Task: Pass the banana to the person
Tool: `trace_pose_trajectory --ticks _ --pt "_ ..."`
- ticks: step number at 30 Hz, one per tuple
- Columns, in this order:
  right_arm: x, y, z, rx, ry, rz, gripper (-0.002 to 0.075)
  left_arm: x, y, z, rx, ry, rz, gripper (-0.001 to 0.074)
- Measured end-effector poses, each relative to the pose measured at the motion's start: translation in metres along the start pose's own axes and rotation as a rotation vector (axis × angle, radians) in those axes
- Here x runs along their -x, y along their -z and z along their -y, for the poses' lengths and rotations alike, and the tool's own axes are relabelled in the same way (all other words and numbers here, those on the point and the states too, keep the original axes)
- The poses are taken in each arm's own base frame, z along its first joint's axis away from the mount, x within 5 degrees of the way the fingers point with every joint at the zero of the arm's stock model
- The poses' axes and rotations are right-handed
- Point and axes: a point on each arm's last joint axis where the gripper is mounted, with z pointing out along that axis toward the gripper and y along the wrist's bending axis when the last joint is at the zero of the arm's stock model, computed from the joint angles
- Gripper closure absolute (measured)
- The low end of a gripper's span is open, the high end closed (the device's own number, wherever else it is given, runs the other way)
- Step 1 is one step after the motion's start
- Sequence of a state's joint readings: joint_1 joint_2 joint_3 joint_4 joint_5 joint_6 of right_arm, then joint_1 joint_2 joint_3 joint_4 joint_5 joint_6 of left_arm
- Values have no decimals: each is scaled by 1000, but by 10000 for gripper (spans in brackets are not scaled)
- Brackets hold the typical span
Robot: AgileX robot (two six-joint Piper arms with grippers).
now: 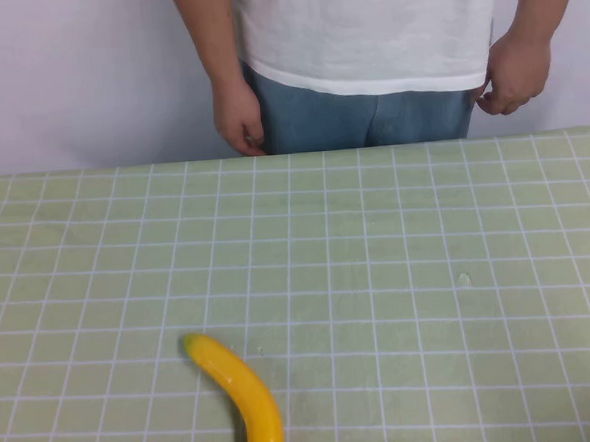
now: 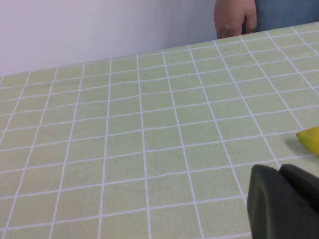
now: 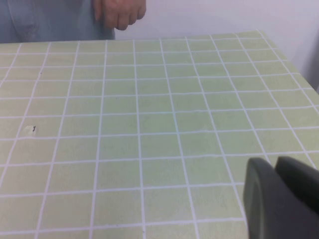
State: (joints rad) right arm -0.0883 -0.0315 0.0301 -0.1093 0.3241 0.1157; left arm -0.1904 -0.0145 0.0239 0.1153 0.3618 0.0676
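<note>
The banana (image 1: 242, 397) lies flat on the green-checked bench (image 1: 428, 273) near its near edge, left of centre, its lower end cut off by the frame. The person (image 1: 365, 46) stands behind the far edge, hands down, head out of view. The left claw (image 2: 284, 204) and right claw (image 3: 281, 199) show only as dark corners over the bench, and both are closed.

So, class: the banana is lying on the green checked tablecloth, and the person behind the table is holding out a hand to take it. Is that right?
Not quite. The banana does lie on the tablecloth, but the high view shows the person standing with both hands down at the hips. In the wrist views, the left gripper and right gripper sit above the cloth.
</note>
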Motion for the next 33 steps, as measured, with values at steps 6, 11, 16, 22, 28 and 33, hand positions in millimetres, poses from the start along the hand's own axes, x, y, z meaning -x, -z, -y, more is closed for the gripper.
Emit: trace_pose_trajectory --ticks 6,11,16,22,28,33 --pt "0 0 0 0 0 0 733 0 0 0 0 0 0 734" --pt "0 0 0 0 0 0 733 0 0 0 0 0 0 734" --pt "0 0 0 0 0 0 733 0 0 0 0 0 0 734" --pt "0 0 0 0 0 0 733 1 0 0 -4 12 6 734" --pt "0 0 0 0 0 0 733 7 0 0 -5 35 77 734" --pt "0 0 0 0 0 0 733 19 2 -1 0 76 218 734"
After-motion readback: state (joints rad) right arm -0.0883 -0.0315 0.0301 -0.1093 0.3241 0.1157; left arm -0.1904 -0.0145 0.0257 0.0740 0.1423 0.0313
